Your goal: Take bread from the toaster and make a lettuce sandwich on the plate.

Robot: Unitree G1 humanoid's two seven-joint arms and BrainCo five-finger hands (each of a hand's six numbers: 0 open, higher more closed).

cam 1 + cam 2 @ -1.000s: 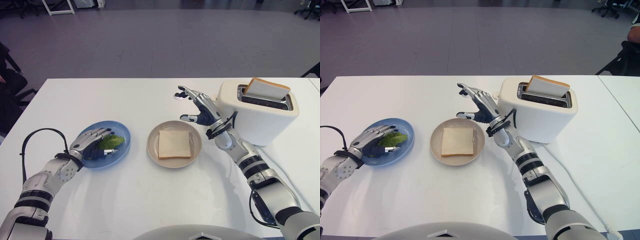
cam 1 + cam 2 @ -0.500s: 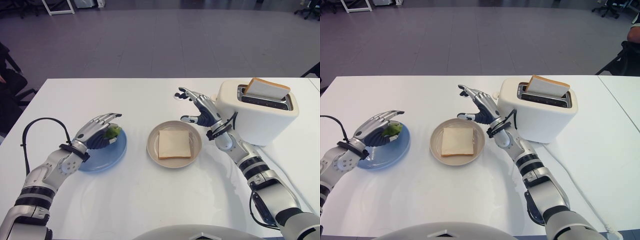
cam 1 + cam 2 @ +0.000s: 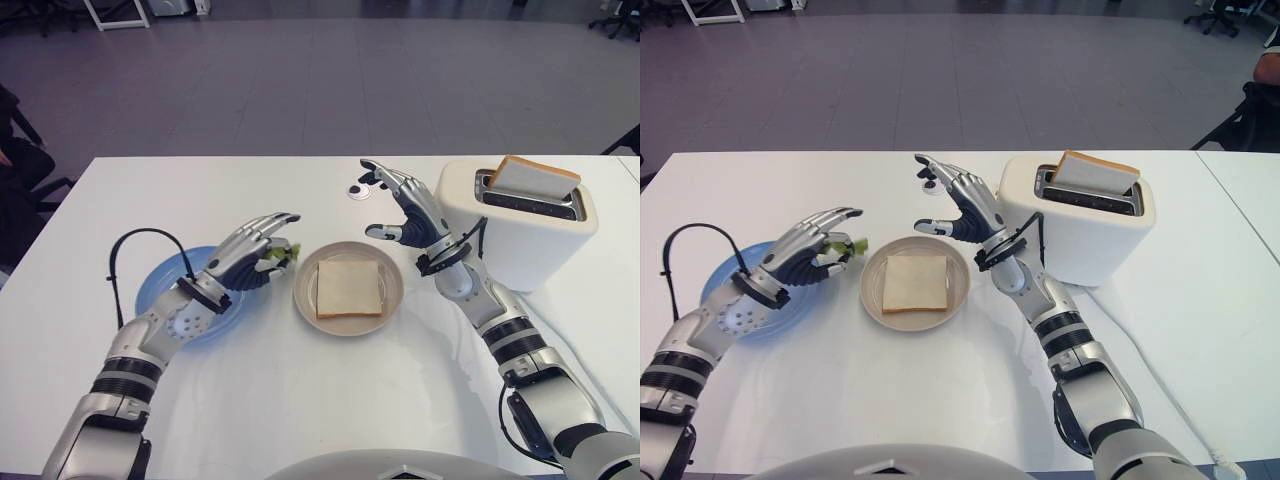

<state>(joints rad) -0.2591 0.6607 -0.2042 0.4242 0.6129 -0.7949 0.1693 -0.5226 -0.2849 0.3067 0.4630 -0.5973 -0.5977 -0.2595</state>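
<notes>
Within left hand point(image 3: 243, 262), lettuce point(image 3: 279, 255), beside plate point(image 3: 306, 296)

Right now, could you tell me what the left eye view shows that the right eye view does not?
Left eye view: dark chairs beside the table's left end. Right eye view: the toaster cable running to the table's near edge. Both: the left hand holding lettuce near the plate with bread, and the right hand open beside the toaster.

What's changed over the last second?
The left hand, shut on the lettuce, lifted it off the blue plate and carried it right, toward the bread slice on the beige plate. The right hand rose slightly, fingers open. The toaster and the second slice in it stayed put.
</notes>
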